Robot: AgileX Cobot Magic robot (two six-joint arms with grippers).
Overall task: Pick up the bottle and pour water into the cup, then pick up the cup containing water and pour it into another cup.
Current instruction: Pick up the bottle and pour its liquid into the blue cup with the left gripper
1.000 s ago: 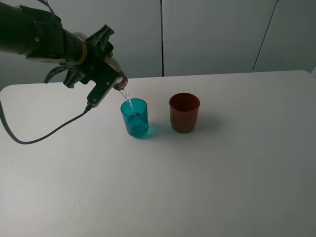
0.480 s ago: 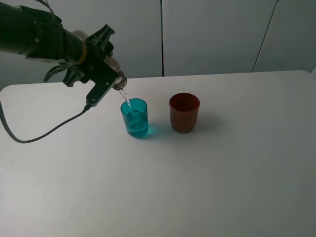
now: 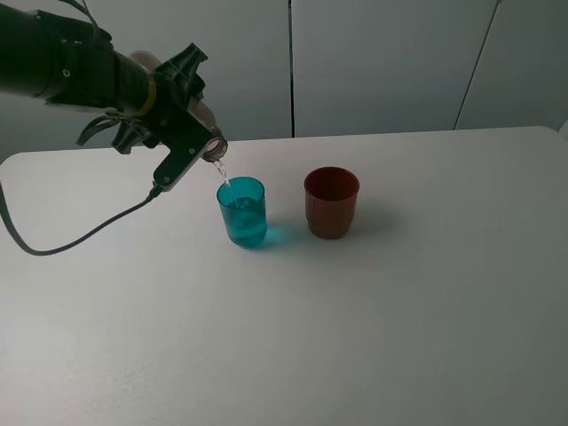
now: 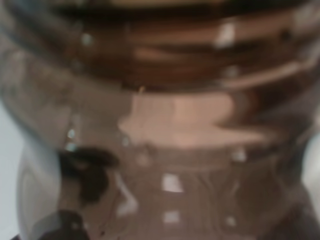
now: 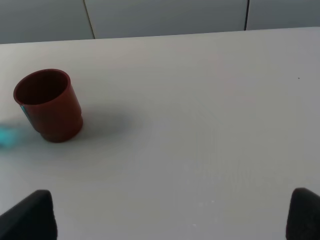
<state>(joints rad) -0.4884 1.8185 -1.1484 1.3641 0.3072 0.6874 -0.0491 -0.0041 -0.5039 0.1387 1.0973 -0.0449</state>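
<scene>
The left end effector [image 3: 182, 142] was closed on the tilted bottle [image 3: 214, 145], a thin stream falling into the teal cup [image 3: 241, 213] beside the red cup [image 3: 331, 202] (right end effector [image 5: 170, 216] open, empty). A steeper tilt might send water past the rim onto the surface [image 3: 355, 337].

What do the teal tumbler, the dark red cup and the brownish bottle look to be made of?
Translucent teal-blue tumbler: probably smooth plastic; light passes through and tints its shadow. Dark red stepped cup: likely plastic too, duller, nearly opaque. Brownish clear bottle: seemingly thin glossy plastic, with ribs and bright highlights.
</scene>
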